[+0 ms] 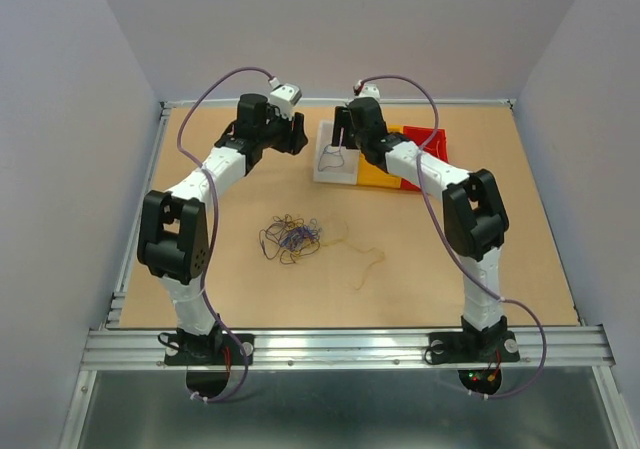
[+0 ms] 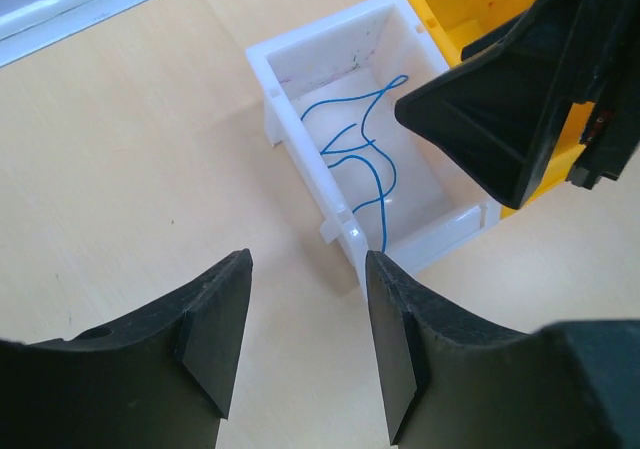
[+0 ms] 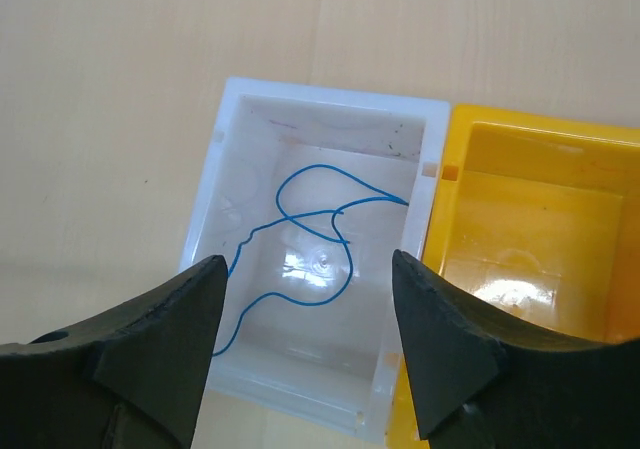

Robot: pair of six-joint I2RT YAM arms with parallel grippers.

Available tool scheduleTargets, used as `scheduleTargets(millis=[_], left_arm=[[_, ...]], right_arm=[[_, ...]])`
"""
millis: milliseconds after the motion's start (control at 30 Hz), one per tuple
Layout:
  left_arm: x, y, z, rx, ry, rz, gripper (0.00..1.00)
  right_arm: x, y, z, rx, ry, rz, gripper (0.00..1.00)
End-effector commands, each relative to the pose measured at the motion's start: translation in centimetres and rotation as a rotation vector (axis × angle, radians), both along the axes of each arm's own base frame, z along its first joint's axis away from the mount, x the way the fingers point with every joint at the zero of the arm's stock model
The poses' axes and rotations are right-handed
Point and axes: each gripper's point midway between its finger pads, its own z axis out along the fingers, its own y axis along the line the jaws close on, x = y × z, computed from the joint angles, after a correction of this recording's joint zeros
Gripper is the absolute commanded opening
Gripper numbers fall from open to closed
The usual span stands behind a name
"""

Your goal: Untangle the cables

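Observation:
A tangle of blue, black and yellow-orange cables point(image 1: 290, 237) lies on the table in front of the arms. One loose yellow-orange strand point(image 1: 362, 259) lies just to its right. A single blue cable point(image 3: 320, 239) point(image 2: 365, 159) lies curled inside the white bin point(image 3: 330, 94) point(image 2: 320, 34) point(image 1: 340, 174). My right gripper point(image 3: 310, 339) point(image 1: 343, 139) hovers open directly above that bin, nothing between its fingers. My left gripper point(image 2: 305, 339) point(image 1: 298, 134) stands open just left of the bin over bare table, holding nothing.
A yellow bin point(image 3: 530, 239) point(image 1: 378, 169) touches the white bin's right side, and a red bin point(image 1: 425, 149) sits beyond it. The right gripper's black finger point(image 2: 490, 119) hangs over the bins in the left wrist view. A metal rail point(image 1: 340, 344) runs along the near table edge.

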Motion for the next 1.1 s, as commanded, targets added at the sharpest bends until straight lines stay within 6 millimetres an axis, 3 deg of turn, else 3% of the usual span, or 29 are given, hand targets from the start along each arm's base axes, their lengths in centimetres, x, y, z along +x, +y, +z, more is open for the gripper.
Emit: scheduleTargets(millis=[0,100,200,267,333,367,433,567,700,767,800,900,1067], left_arm=[[-0.6,-0.1,5.3,-0.016,-0.148,-0.012,0.61],[-1.3,-0.9,5.2,0.012,-0.165,-0.019,0.61],[-1.8,-1.4,5.2,0.042,-0.184,-0.02,0.61],[-2.5,-2.3,5.4,0.048,-0.196,-0.039,0.61],[-3.1,-3.0,5.5,0.059,-0.212,-0.061,0.61],[-3.5,-3.2,5.7,0.062,-0.222,-0.074,0.61],[-4.1,-3.7,5.9,0.082,-0.246,-0.104,0.62],[-6.7,-6.4,5.2,0.131,-0.271,-0.238,0.65],[-10.0,-9.0,3.5,0.189,-0.26,-0.395,0.69],[-11.1,-9.0,2.5,0.212,-0.256,-0.44,0.69],[-11.2,-8.6,2.2,0.227,-0.253,-0.429,0.69],[-10.9,-6.9,1.5,0.262,-0.263,-0.352,0.69],[-9.6,-3.8,2.5,0.214,-0.253,-0.216,0.69]], right_arm=[[-0.3,-0.9,3.4,0.027,-0.084,-0.029,0.73],[-1.1,-3.1,4.2,0.003,-0.097,-0.094,0.72],[-2.3,-5.5,4.6,0.029,-0.079,-0.102,0.64],[-2.9,-8.2,3.5,0.047,-0.039,-0.114,0.61],[-3.3,-10.7,4.7,0.056,-0.055,-0.152,0.57],[-4.0,-11.8,3.5,0.043,-0.031,-0.169,0.56],[-4.4,-13.8,4.3,0.046,-0.044,-0.204,0.55],[-5.7,-15.7,4.1,0.028,-0.023,-0.21,0.56],[-7.6,-14.6,3.9,0.009,0.019,-0.075,0.65],[-9.4,-13.5,3.8,0.008,0.044,0.031,0.7],[-10.6,-11.8,3.9,0.039,0.057,0.148,0.73],[-13.3,-10.1,3.3,0.032,0.082,0.312,0.82],[-16.9,-4.8,3.0,-0.065,0.076,0.506,0.93]])
